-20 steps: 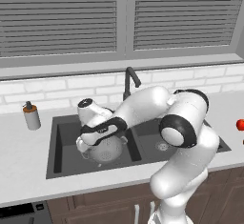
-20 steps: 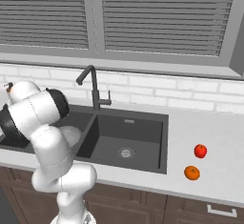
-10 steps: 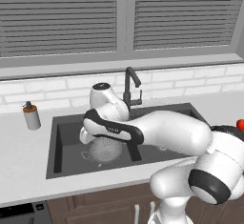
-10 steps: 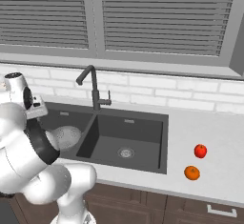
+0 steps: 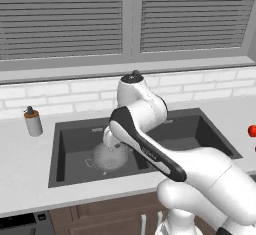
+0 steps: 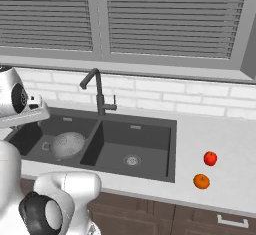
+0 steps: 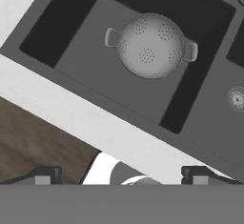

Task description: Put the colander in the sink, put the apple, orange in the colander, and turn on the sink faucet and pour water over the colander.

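My claw (image 7: pixel 121 175) hangs above the sink (image 7: pixel 71 51), fingers spread wide with nothing between them; from the hand camera I look down past the two tips at the front counter edge and the basin beyond. The colander (image 7: pixel 150 45) sits upright on the floor of the left basin, both loop handles free, nothing inside it. So I judge step one done: the colander is in the sink and I have let go of it.

From the sink outward: the sink faucet (image 6: pixel 98 93) stands at the back rim over the divider between basins, and I see no stream from its spout. The apple (image 6: pixel 210 158) and the orange (image 6: pixel 201 181) lie on the counter well to the right of the sink, close together, the orange nearer the front edge. A soap dispenser (image 5: pixel 33 122) stands on the counter left of the sink.

What I reckon is left: fetch each fruit into the colander, then work the faucet lever and get water over it.
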### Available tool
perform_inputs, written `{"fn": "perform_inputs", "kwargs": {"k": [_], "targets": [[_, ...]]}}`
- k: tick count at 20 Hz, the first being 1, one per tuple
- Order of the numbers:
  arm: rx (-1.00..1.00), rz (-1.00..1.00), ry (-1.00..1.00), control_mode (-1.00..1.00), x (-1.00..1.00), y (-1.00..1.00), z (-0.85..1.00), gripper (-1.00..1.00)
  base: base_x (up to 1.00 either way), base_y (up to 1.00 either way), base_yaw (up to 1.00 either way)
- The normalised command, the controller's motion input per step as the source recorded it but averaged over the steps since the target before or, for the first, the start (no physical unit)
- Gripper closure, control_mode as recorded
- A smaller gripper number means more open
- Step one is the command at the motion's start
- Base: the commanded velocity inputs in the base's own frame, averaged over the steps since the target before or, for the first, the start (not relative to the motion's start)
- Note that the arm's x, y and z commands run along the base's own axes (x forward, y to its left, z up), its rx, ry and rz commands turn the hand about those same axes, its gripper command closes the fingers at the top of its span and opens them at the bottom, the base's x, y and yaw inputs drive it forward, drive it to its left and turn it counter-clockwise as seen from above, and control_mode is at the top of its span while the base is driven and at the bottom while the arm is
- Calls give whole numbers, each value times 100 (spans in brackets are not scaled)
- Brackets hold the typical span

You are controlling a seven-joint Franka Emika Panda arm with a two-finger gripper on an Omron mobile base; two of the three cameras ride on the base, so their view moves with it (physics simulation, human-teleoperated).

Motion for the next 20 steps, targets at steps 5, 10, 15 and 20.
{"fn": "perform_inputs", "kwargs": {"k": [5,10,15,20], "targets": [[-8,-21,0,-100,-13,-100,48,-100,0,0,0],[-2,-19,0,-100,-38,-100,25,-100,0,0,0],[6,-13,0,-100,-47,-100,8,-100,0,0,0],[13,-7,0,-100,-9,-100,7,-100,0,0,0]]}}
